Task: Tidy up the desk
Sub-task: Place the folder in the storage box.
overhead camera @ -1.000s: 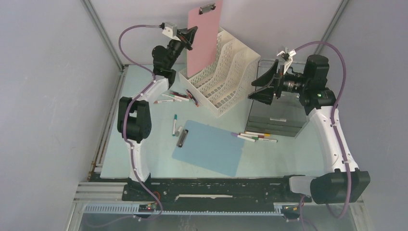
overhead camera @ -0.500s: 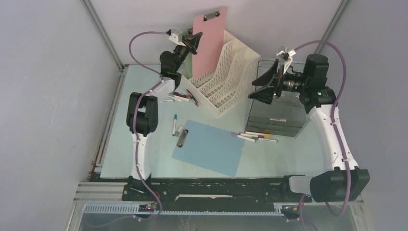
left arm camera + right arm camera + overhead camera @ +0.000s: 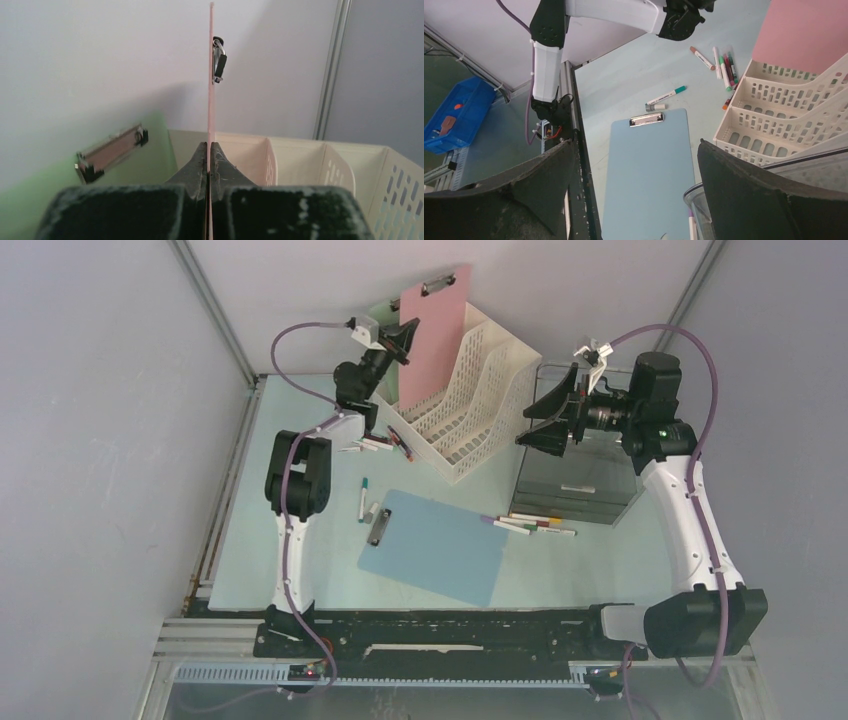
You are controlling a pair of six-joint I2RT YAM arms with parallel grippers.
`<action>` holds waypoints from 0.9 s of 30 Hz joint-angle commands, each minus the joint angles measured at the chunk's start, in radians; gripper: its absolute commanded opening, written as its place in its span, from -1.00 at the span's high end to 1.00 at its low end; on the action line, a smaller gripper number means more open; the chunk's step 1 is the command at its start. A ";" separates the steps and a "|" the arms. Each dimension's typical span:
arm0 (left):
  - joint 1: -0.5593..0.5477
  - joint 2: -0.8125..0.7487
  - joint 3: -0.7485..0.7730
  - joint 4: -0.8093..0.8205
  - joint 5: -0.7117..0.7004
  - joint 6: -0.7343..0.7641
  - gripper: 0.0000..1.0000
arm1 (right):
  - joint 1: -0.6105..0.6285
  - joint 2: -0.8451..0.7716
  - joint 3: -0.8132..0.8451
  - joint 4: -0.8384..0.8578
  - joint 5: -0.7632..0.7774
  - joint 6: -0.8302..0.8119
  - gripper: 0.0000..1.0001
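Left pincer [image 3: 404, 340] clamps the upright pink clipboard [image 3: 430, 335] at the far white rack [image 3: 470, 415]. Right pincer [image 3: 550, 418] gapes empty above the grey drawers [image 3: 575, 490]. The pale surface [image 3: 330, 545] beneath carries a blue clipboard [image 3: 440, 548].

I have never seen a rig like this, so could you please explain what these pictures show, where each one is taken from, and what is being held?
These are two robot arms bolted at the near edge of a pale desk. The wide picture comes from a fixed camera above and behind them. The other two come from a camera on each wrist, looking out past its own fingers. The left gripper is shut on a pink clipboard, holding it upright at the rear slot of a white file rack. A green clipboard shows just beyond it. The right gripper hangs open and empty near a grey drawer unit. On the desk lie a blue clipboard and loose markers.
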 commanded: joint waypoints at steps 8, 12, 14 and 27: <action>0.004 -0.071 -0.204 0.155 -0.087 0.034 0.19 | -0.004 0.001 0.038 -0.010 0.000 -0.025 -0.99; 0.004 -0.123 -0.251 0.156 -0.109 0.037 -0.05 | -0.003 -0.003 0.037 -0.011 0.001 -0.028 -0.99; 0.005 -0.175 -0.283 0.145 -0.125 0.037 -0.14 | -0.002 -0.007 0.036 -0.010 0.001 -0.027 -0.99; 0.065 -0.536 -0.624 -0.138 -0.284 -0.113 -1.00 | 0.015 -0.023 0.026 -0.009 0.020 -0.047 -0.99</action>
